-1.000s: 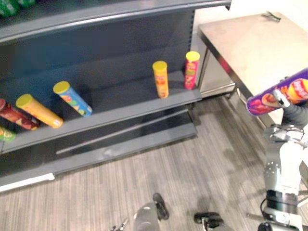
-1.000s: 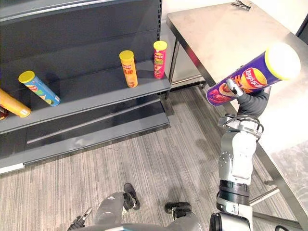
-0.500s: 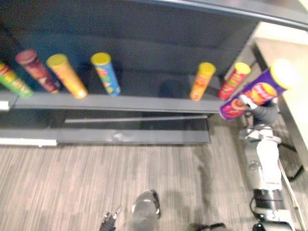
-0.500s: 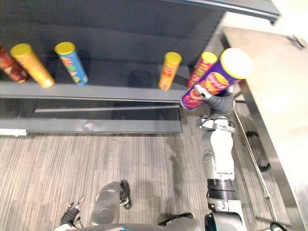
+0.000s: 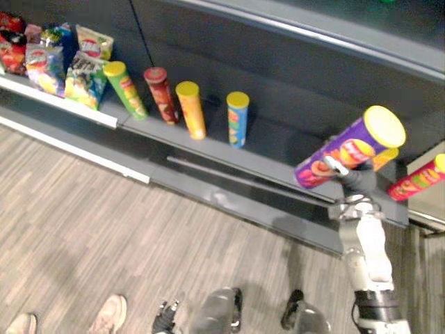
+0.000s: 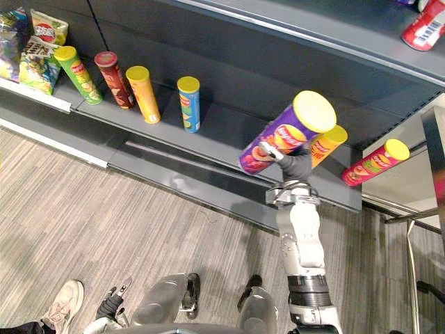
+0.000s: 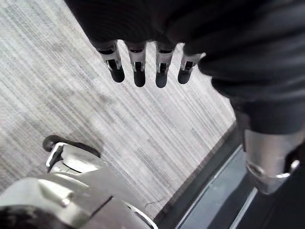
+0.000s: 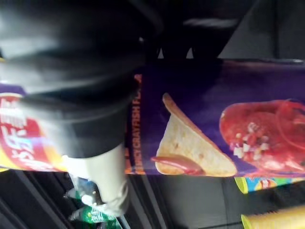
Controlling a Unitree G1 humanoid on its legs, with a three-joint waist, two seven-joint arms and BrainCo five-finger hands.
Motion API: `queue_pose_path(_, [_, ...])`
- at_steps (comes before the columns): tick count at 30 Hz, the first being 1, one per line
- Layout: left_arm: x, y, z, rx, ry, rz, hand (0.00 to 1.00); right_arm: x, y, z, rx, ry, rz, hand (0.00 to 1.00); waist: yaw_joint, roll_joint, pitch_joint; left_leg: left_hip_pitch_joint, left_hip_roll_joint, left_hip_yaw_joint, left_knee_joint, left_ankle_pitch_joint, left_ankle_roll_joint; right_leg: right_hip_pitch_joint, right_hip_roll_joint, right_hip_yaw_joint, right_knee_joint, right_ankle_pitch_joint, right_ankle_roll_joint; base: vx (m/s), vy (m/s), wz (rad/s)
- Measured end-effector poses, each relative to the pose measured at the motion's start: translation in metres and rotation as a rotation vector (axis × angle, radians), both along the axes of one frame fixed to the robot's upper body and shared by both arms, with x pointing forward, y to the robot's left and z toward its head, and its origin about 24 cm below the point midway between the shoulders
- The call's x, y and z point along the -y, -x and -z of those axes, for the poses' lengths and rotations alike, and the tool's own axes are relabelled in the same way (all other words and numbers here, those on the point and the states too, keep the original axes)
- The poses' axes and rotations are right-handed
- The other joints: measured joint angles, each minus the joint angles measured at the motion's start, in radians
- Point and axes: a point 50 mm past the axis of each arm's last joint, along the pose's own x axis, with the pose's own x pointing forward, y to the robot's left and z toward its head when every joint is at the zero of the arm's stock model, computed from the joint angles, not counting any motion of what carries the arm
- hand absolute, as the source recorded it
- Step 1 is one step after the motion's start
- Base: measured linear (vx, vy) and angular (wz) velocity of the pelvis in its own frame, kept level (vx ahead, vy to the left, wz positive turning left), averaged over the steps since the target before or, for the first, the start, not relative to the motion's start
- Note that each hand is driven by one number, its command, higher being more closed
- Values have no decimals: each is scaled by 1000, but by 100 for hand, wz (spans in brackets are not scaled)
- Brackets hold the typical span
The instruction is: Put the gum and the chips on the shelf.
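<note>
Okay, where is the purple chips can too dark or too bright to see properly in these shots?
Right wrist view: the purple chips can, gripped by the right robot hand, is shadowed along one long edge, while its printed chip is well lit. Right eye view: the can is evenly lit, its yellow lid bright but without glare. Left eye view: much the same.

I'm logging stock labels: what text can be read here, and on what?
Purple chips can in the right hand: print runs along its side, partly covered; "CRAYFISH" can be read.
Standing cans: labels too small to read.
Snack bags: print too blurred to read.
</note>
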Motion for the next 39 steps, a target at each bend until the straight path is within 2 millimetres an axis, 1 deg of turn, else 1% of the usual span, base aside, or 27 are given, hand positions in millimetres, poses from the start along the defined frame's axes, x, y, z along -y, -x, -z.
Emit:
queue_pose_path(2, [0,0,0,2,-1,3,0,-6,0,1,-1,-23,-33,100,-4,0,0,0,17,-14,-25,12,-21,7,26,-17,-33,8,-10,0,-222,6])
queue_pose_path(3, [-1,-1,0,0,-8,9,0,-7,1,3,-8,-26,-39,100,-8,-1,0,-1,31,-32,-56,29,-42,13,45,-39,-55,11,-17,-8,-229,15])
queue_pose_path(4, [-1,0,0,-1,-8,10,0,-7,1,4,-11,-27,-38,100,-8,-1,0,0,36,-38,-69,38,-48,13,52,-46,-60,12,-23,-5,-232,22])
queue_pose_path(7, [-2,-1,-1,-10,-28,41,0,-6,4,10,-34,-28,-33,100,-10,-1,0,4,56,-72,-141,85,-84,13,81,-86,-80,5,-55,4,-236,24])
queue_pose_path(11, [-3,-1,-1,-10,-31,40,0,-10,8,17,-61,-22,-43,100,-15,-2,0,14,70,-96,-218,134,-106,14,100,-121,-98,3,-74,-1,-187,22])
queue_pose_path(13, [-4,-6,-2,-1,-38,31,0,-16,9,20,-73,7,-38,100,-33,-2,0,13,74,-104,-278,170,-115,20,107,-158,-128,11,-87,-21,-90,38])
queue_pose_path(14, [-4,-8,-2,0,-38,30,0,-18,10,21,-75,9,-39,100,-34,-2,0,10,78,-94,-294,174,-119,22,109,-164,-139,15,-92,-33,-51,29])
queue_pose_path(15, [-5,-11,-2,1,-39,21,0,-21,11,23,-82,19,-42,100,-37,-2,0,12,105,-32,-313,173,-117,26,109,-175,-149,19,-95,-4,-31,51])
queue_pose_path(16, [-6,-17,-4,12,-56,13,0,-26,13,28,-103,21,-37,100,-57,0,-1,20,173,139,-324,180,-118,40,105,-213,-162,21,-95,11,-11,61])
queue_pose_path(17, [-6,-20,-5,17,-62,13,0,-27,14,29,-106,42,-34,100,-65,2,-1,20,195,196,-323,195,-115,43,104,-227,-165,21,-95,44,36,73])
queue_pose_path(18, [-5,-27,-7,25,-84,35,0,-30,14,29,-106,83,-30,100,-71,7,-1,24,223,282,-324,244,-119,43,102,-247,-167,22,-93,32,73,39])
queue_pose_path(20, [-2,-37,-10,48,-102,54,0,-35,14,32,-118,111,-28,100,-65,3,0,22,204,280,-330,251,-110,41,90,-246,-179,34,-81,25,130,17])
queue_pose_path(22, [1,-47,-16,80,-148,89,0,-46,12,35,-128,139,-44,100,-60,4,0,23,188,285,-342,254,-105,43,83,-242,-204,52,-72,18,126,-1])
queue_pose_path(24, [3,-60,-26,148,-184,82,0,-66,4,40,-153,167,-99,100,-50,5,1,22,180,306,-342,254,-105,39,79,-229,-223,68,-67,9,97,-15])
queue_pose_path(25, [4,-63,-29,166,-193,86,0,-70,2,41,-156,182,-99,100,-45,6,2,20,179,307,-342,254,-105,36,77,-228,-222,69,-67,-4,78,-5])
queue_pose_path(26, [9,-74,-37,216,-210,113,0,-75,-6,39,-158,196,-91,100,-38,12,5,10,177,304,-342,256,-103,28,74,-231,-219,70,-67,-8,40,2])
queue_pose_path(27, [9,-75,-38,220,-212,115,0,-75,-7,38,-158,196,-90,100,-38,12,6,10,177,304,-342,256,-102,27,74,-231,-219,70,-67,-11,61,7])
queue_pose_path(29, [23,-86,-47,275,-251,204,0,-77,-21,32,-153,230,-30,100,-31,26,16,4,172,298,-341,259,-99,16,63,-240,-195,70,-67,-16,49,12])
queue_pose_path(31, [44,-102,-60,354,-341,363,0,-72,-41,13,-112,251,69,100,-30,58,44,-19,160,277,-335,268,-87,-8,39,-256,-152,67,-70,-46,76,24])
queue_pose_path(32, [49,-106,-63,377,-368,402,0,-71,-46,7,-100,256,97,100,-29,66,54,-26,158,274,-331,270,-86,-15,32,-258,-140,65,-71,-90,106,18])
queue_pose_path(33, [56,-114,-71,423,-418,456,0,-68,-56,-3,-86,242,148,100,-25,77,77,-36,155,273,-318,270,-86,-27,18,-260,-113,60,-74,-93,86,16])
queue_pose_path(34, [60,-121,-77,461,-458,497,0,-64,-62,-14,-72,216,198,100,-16,83,95,-51,151,270,-304,270,-86,-42,2,-262,-83,46,-74,-102,83,17])
queue_pose_path(35, [62,-124,-80,476,-476,514,0,-62,-64,-18,-65,203,218,100,-12,86,103,-55,148,267,-300,270,-86,-47,-5,-265,-71,39,-74,-101,62,22])
queue_pose_path(37, [63,-134,-91,533,-543,555,0,-52,-72,-37,-24,173,303,100,-5,91,139,-78,142,249,-285,275,-78,-69,-29,-276,-16,15,-78,-115,50,26])
queue_pose_path(38, [63,-135,-93,544,-563,569,0,-50,-73,-42,-7,169,324,100,-1,91,147,-83,142,248,-283,277,-75,-79,-34,-276,-3,12,-81,-102,14,17])
queue_pose_path(39, [62,-136,-95,555,-581,588,0,-46,-76,-54,24,144,358,100,3,92,157,-102,142,247,-275,280,-70,-101,-42,-276,19,5,-87,-90,1,6])
